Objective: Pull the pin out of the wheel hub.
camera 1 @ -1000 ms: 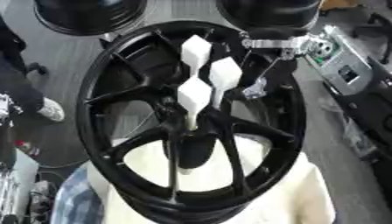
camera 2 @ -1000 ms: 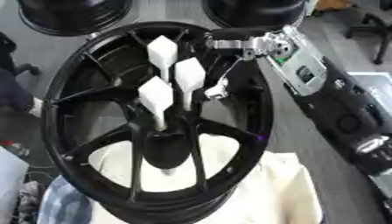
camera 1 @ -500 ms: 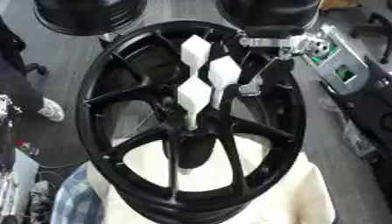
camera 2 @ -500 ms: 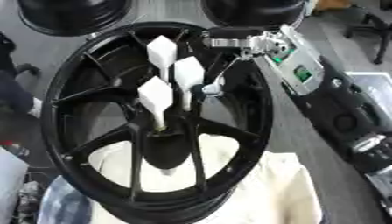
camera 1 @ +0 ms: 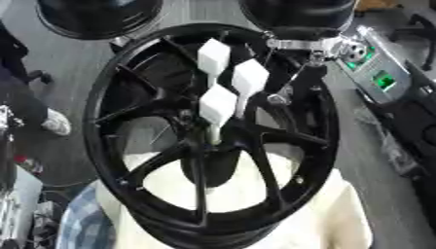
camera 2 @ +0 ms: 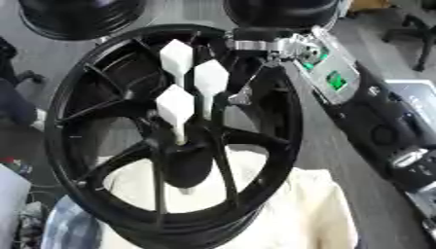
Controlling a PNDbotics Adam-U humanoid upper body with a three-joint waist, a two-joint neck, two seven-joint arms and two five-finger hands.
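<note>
My right hand (camera 1: 294, 80) reaches over the rim now, nearer the 3 white pins (camera 1: 218, 104) in the hub (camera 1: 208, 141); I can't tell its grip.

Right hand (camera 2: 247, 95) (over upper-right rim) plainly visible

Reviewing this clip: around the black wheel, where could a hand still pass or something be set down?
Free: the cream cloth at lower right of the wheel, and the wide gaps between its lower spokes. Crowded: the hub, where three white pins cluster, and the upper-right rim, where the right arm comes in. Only the right hand shows clearly.
</note>
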